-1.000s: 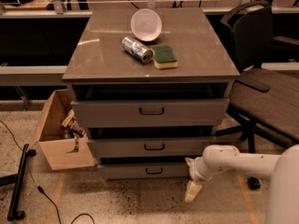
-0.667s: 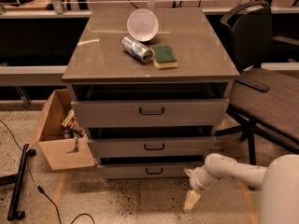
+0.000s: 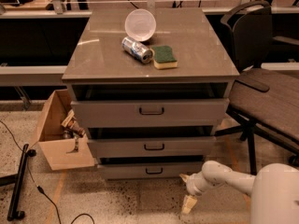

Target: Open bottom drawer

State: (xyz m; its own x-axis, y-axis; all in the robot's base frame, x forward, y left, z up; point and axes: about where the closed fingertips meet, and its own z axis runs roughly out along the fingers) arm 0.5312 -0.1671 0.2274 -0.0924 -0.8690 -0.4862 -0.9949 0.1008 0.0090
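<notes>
The bottom drawer (image 3: 152, 170) is the lowest and thinnest grey front of the cabinet, with a small black bar handle (image 3: 153, 171). Its front sits about flush with the cabinet. My gripper (image 3: 188, 203) hangs at the end of the white arm (image 3: 219, 177), low over the floor. It is to the right of the drawer handle, a little in front of the cabinet's lower right corner, and touches nothing.
Mid-sized drawer (image 3: 152, 147) and tall top drawer (image 3: 150, 111) sit above. On the cabinet top: white bowl (image 3: 140, 24), can (image 3: 137, 49), sponge (image 3: 165, 57). Open cardboard box (image 3: 60, 132) at left, black bar (image 3: 18, 181) and cable on the floor, black chair (image 3: 261, 92) at right.
The camera has not moved. My gripper has moved lower and slightly left, staying near the cabinet's lower right corner. The drawers have not moved.
</notes>
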